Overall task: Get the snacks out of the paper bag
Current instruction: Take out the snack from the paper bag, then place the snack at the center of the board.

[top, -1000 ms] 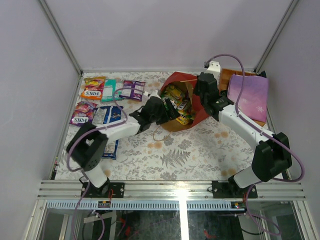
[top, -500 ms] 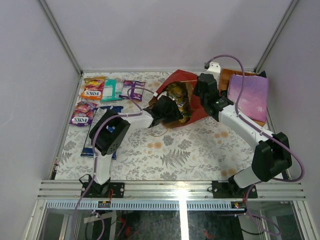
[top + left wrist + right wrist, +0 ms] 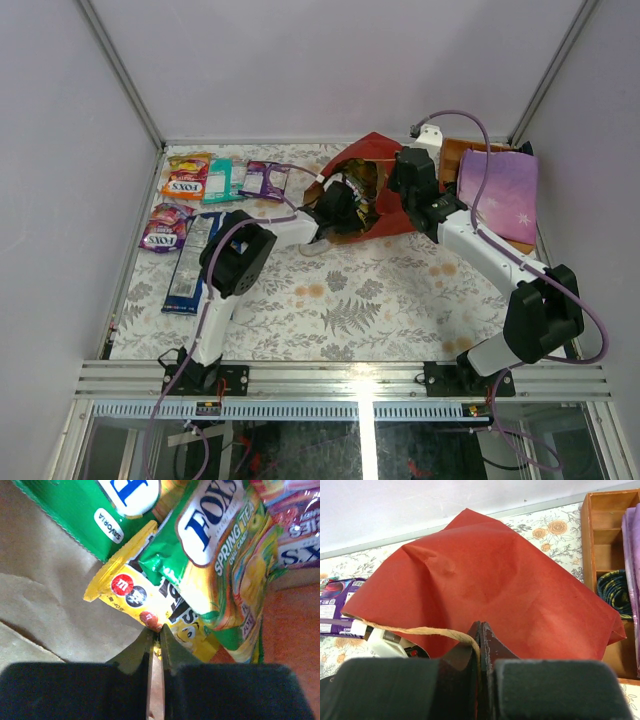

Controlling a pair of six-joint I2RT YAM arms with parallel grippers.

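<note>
The paper bag (image 3: 378, 152) lies on its side, red outside up, mouth toward the left. My left gripper (image 3: 340, 207) is inside the mouth, shut on the edge of a yellow candy packet (image 3: 145, 592); its tips (image 3: 156, 630) pinch the packet's rim over the brown inner wall (image 3: 45, 590). A green-yellow FOX'S packet (image 3: 220, 555) and a green pack (image 3: 95, 510) lie over it. My right gripper (image 3: 480, 626) is shut on the bag's twine handle (image 3: 420, 630), against the red paper (image 3: 495, 570).
Snacks lie on the table's left: an orange FOX'S bag (image 3: 186, 177), a teal pack (image 3: 217, 180), a purple pack (image 3: 265, 180), a purple FOX'S bag (image 3: 165, 228) and a long blue pack (image 3: 190, 265). A wooden box (image 3: 600, 545) with a lilac bag (image 3: 497, 190) stands at the right.
My left arm has pushed deeper into the bag's mouth and its jaws have closed on the yellow packet. The bag's red top has shifted a little to the right. The right arm has held still.
</note>
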